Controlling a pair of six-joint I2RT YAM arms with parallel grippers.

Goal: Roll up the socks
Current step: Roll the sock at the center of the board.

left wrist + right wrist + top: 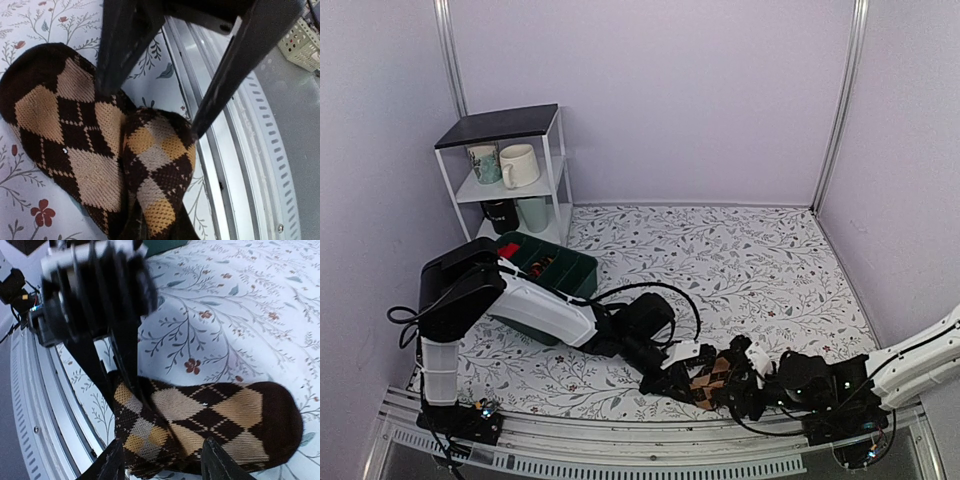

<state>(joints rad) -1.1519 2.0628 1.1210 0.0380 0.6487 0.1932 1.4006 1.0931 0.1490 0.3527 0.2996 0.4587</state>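
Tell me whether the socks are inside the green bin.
No, the argyle socks lie on the floral tablecloth, apart from the green bin.

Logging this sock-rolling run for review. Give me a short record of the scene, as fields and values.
socks: brown argyle, partly folded, at the near edge of the table
left gripper: nearly closed, fingers straddling the fold
right gripper: fingers either side of the socks; grip unclear
background: green bin and shelf with mugs, far left
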